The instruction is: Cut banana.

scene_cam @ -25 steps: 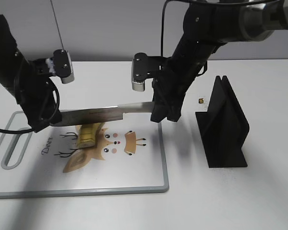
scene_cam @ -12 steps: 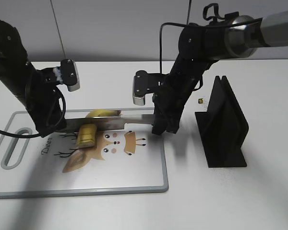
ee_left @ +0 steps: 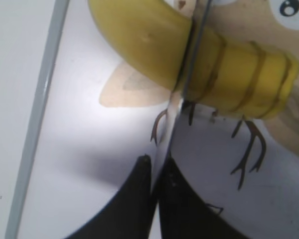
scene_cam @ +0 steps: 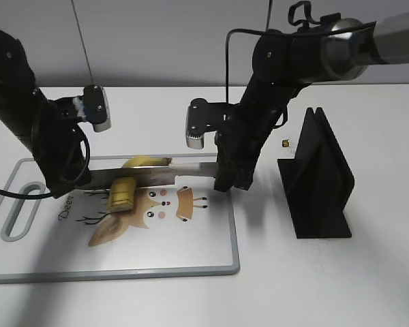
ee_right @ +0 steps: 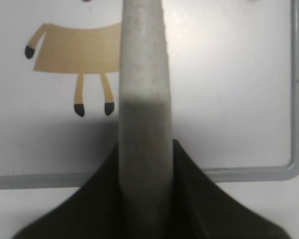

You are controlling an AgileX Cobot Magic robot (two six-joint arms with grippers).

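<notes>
The yellow banana [scene_cam: 147,162] lies on the white cutting board [scene_cam: 191,245] over the deer drawing, with its cut slices [scene_cam: 123,194] on the near side. A long knife [scene_cam: 157,176] lies across it, blade down in the banana between the whole part and the slices. My left gripper [scene_cam: 75,180] is shut on the blade tip. My right gripper [scene_cam: 225,178] is shut on the grey knife handle [ee_right: 142,74]. In the left wrist view the blade [ee_left: 189,64] splits the banana [ee_left: 139,35] just beyond the gripper [ee_left: 157,167]. The right wrist view shows the right gripper [ee_right: 144,164].
A black knife stand [scene_cam: 320,184] stands on the table right of the board. A small dark object [scene_cam: 285,144] lies behind it. The board's grey rim [ee_right: 296,99] and its handle slot [scene_cam: 20,211] are at the right and left ends.
Both arms have lowered the knife from above the banana down into it; the banana's far part now shows behind the blade. In the last half second almost nothing moved.
</notes>
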